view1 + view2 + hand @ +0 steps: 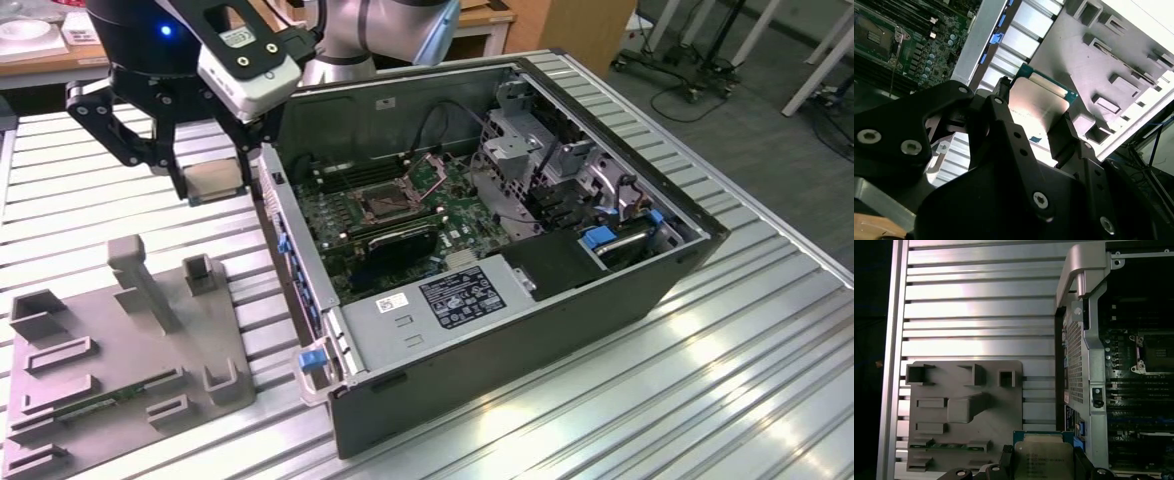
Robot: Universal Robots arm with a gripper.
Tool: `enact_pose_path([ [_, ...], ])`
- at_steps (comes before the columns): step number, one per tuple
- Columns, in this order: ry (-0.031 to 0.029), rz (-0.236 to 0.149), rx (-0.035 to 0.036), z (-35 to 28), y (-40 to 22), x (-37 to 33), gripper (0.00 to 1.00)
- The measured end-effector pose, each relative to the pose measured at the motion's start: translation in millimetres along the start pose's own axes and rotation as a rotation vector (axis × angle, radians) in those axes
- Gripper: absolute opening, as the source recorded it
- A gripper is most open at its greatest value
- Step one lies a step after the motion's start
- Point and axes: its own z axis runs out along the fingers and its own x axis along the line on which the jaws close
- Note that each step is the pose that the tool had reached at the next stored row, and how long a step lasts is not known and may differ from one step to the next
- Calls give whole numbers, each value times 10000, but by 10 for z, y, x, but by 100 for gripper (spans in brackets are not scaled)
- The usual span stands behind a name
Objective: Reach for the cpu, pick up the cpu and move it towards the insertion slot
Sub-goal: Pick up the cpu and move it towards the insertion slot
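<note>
Gripper (214,185) clamps the cpu (215,182) above the table, between grey tray (127,385) and open case; insertion slot (383,205) unoccupied.

Black linkage gripper (200,165) with matte angular fingers (1004,130) studded with silver hex-socket screws, mounted below a black cylindrical wrist showing a small blue indicator light, flanked by a white-and-grey camera housing, on silver-grey rounded arm joints with a pale blue cap

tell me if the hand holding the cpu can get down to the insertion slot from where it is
Probably yes. The hand holds the cpu above the table, outside the open case; the insertion slot lies uncovered, with nothing visibly over it.
</note>
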Motion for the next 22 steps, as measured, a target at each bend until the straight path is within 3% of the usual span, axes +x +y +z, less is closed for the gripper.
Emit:
enact_pose_path([
  [22,1,0,1,-1,1,-116,55],
])
